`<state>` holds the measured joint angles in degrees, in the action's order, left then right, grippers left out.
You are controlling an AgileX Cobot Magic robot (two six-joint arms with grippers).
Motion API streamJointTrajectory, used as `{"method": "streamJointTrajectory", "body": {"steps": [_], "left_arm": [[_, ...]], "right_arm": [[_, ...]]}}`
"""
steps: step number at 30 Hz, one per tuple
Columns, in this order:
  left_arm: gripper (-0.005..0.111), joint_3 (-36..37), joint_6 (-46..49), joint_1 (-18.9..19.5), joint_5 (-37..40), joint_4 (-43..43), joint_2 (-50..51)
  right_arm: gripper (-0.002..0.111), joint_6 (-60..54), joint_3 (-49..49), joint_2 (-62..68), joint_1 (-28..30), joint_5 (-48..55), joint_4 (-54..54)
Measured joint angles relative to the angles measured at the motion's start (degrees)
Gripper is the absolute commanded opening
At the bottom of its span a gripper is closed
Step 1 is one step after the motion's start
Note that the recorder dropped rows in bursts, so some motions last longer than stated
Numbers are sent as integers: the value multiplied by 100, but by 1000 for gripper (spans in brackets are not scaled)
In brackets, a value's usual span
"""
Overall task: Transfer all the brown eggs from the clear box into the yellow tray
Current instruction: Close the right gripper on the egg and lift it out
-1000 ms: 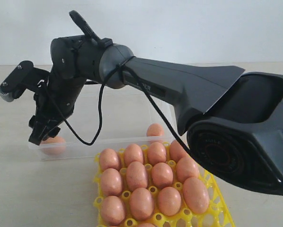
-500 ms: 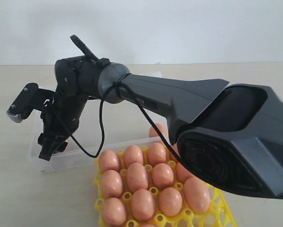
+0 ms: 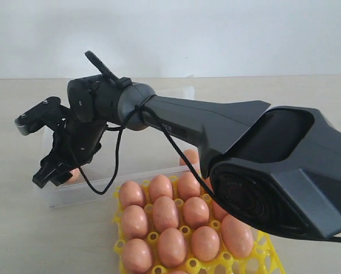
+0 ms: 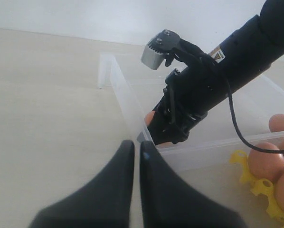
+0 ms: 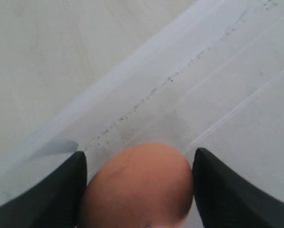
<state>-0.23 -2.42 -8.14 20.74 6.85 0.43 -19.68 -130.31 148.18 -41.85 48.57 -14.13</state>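
Right wrist view: one brown egg point(image 5: 137, 185) lies on the floor of the clear box point(image 3: 102, 191), right between the fingers of the right gripper point(image 5: 139, 153).
Step in hand: picking another egg out of the box; the grasp looks set up but not closed.
Right gripper: jaws wide, 1 finger on each side of the egg, low in the box at its far left end in the exterior view.
Left gripper point(image 4: 134, 146): fingers pressed together, holding nothing, over the bare table point(image 4: 47, 95) just outside the box wall.
Other egg in the box point(image 3: 189, 155): near the front wall, well apart from the first and just behind the tray.
Yellow tray point(image 3: 266, 255): just in front of the box; most cups that show hold an egg, but some at the right front are empty.
Next move: close gently and evenly on the shell, lift clear of the rim, then carry it across to a free cup; too hard a squeeze could crack it, an off-centre grip could let it roll.
Hidden or unclear: the pads may already touch the shell, but no view settles it. The right arm covers the middle of the box and the tray's right side, and the tray's near rows are cut off, so more eggs could lie unseen.
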Motion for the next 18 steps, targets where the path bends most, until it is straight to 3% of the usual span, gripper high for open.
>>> {"method": "streamJointTrajectory", "body": {"steps": [4, 11, 18], "left_arm": [[4, 0, 0, 0, 0, 0, 0], [4, 0, 0, 0, 0, 0, 0], [4, 0, 0, 0, 0, 0, 0]], "right_arm": [[52, 624, -28, 3, 0, 0, 77], [0, 1149, -28, 3, 0, -11, 110], [0, 1255, -28, 3, 0, -48, 121]]}}
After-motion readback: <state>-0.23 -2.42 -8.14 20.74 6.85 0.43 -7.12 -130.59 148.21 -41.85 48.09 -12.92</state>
